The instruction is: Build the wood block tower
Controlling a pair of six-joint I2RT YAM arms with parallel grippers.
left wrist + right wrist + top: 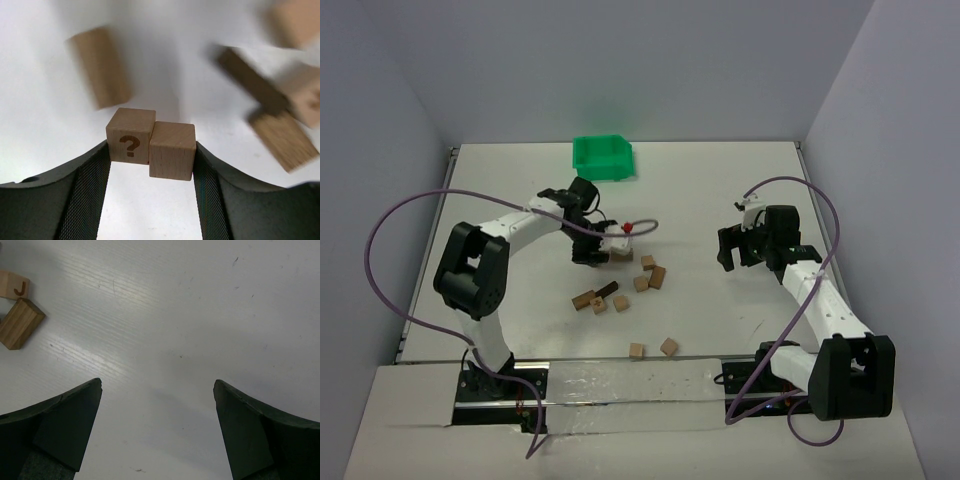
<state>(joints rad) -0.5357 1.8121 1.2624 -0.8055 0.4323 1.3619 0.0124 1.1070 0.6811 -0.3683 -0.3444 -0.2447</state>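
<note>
My left gripper (151, 145) is shut on two light tan cubes pressed side by side: one with a brown question mark (130, 136) and a plain one (172, 150). One finger presses on each outer side. The pair hangs above the table, and the blocks below look blurred. From above, the left gripper (610, 250) sits just behind the scattered wood blocks. These include tan cubes (648, 262), a dark bar (607, 291) and two cubes nearer the front (636, 350). No standing tower shows. My right gripper (732, 250) is open over bare table, its fingers (75, 415) wide apart.
A green plastic bin (603, 157) stands at the back of the table. In the right wrist view, a cube marked J (14, 286) and a tan bar (20, 323) lie at the far left. Walls close the table (720, 190) on three sides.
</note>
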